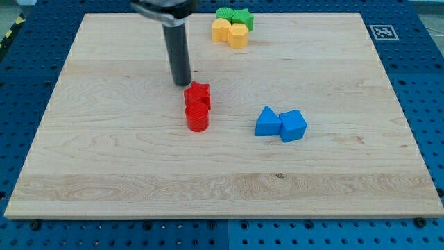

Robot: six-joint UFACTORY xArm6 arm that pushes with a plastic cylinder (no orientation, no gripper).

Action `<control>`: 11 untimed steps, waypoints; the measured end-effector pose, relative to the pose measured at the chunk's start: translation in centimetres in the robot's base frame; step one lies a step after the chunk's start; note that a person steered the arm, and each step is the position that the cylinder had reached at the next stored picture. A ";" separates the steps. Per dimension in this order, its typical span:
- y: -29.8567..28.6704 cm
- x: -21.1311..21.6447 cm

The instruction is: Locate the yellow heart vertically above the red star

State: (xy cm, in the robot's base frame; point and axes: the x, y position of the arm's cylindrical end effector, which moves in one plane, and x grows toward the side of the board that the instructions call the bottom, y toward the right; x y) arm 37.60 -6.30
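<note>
Presently: wooden table (104,153) lying on a blue perforated base (423,62), with a small black-and-white marker tag (381,31) at the table's upper right corner

Arm: no hand fitted, so there is nothing to read as wide, narrow or holding; the arm ends in a dark rod that comes down from the view's top. My tip (182,84) sits on the table just up and to the view's left of the red star (198,94). Tip and star look very close, perhaps touching; cannot tell which from this angle

Red pair, near table centre:
- red star, the upper of the two
- red cylinder (197,118) directly below it toward the view's bottom, the two touching

Upper cluster, at the table's top edge, right of the rod:
- yellow heart (221,30) on the cluster's left side
- second yellow block (238,35), looks hexagonal, touching the heart on its right and slightly lower
- green block (225,14) behind the heart, shape unclear
- green star (243,18) beside it to the right, behind the second yellow block
All four packed tight together

Yellow heart's place relative to the red star: well apart, toward the view's top and somewhat to the right, not in line straight above it

Blue pair, right of centre:
- blue triangular block (267,122)
- blue cube (293,126) touching it on the right
Both well apart from the red pair
</note>
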 end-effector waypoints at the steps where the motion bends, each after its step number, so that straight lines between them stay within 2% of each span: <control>1: 7.7 -0.5; 2: 14.7 -1.1; 3: 16.2 -4.3; 5: 16.1 -12.4; 7: 10.5 -15.6; 8: 8.8 -15.8; 9: 6.8 -13.6; 11: 5.2 -6.5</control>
